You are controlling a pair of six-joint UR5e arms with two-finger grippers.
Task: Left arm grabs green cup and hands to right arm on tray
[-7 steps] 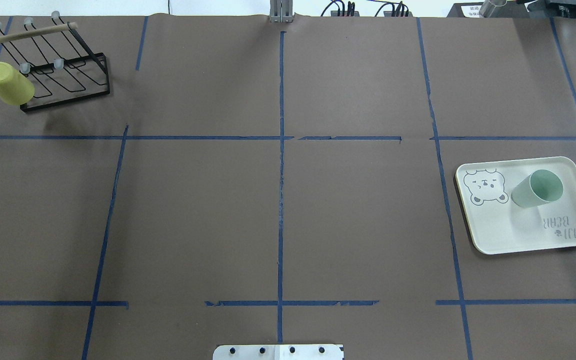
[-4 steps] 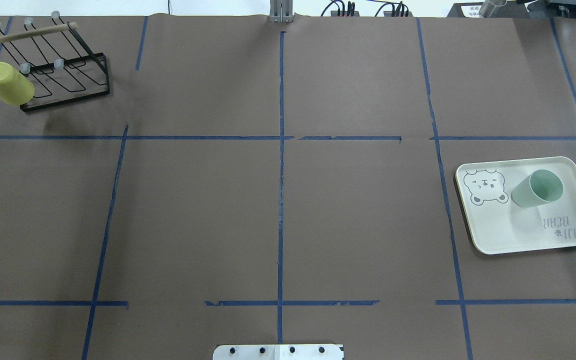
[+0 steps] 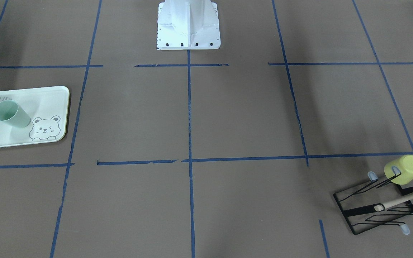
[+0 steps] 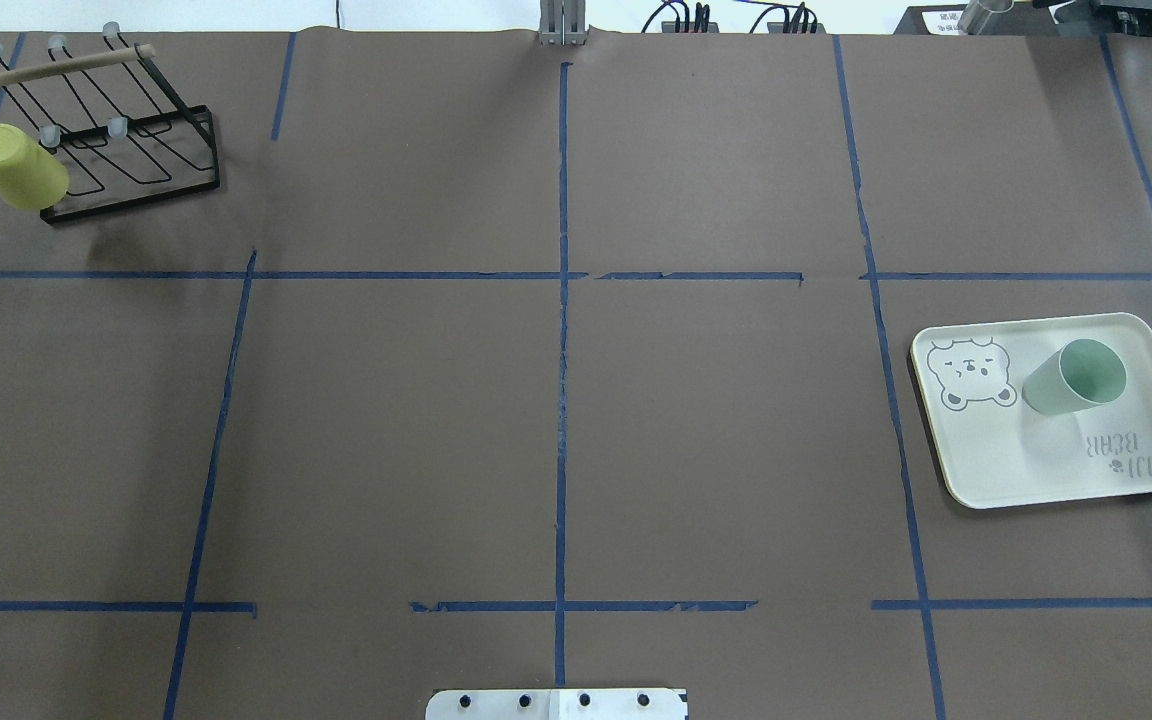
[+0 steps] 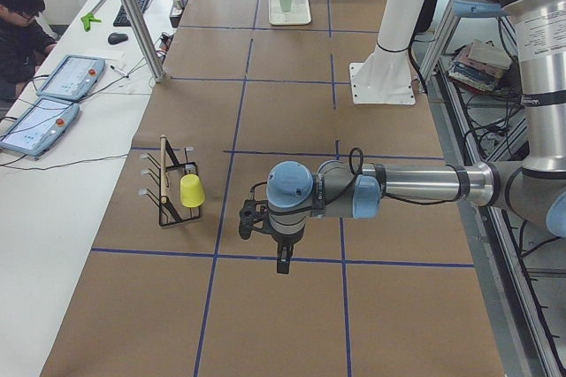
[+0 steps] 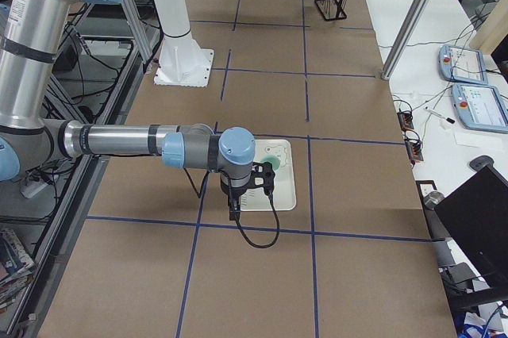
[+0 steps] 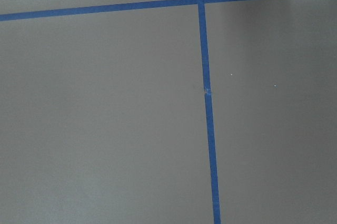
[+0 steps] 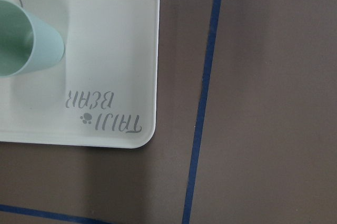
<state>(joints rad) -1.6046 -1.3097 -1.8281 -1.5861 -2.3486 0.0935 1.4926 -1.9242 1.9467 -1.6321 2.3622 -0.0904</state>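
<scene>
The green cup stands upright, mouth up, on the tray at the table's right side. They also show in the front-facing view, the cup and the tray, and in the right wrist view, the cup and the tray. My right gripper hangs above the tray's near edge, apart from the cup; I cannot tell whether it is open or shut. My left gripper hangs over bare table right of the rack; I cannot tell its state either. Nothing is held.
A black wire rack with a wooden bar stands at the far left corner. A yellow cup hangs upside down on one of its prongs. The robot's white base is at the near middle edge. Blue tape lines cross the brown table.
</scene>
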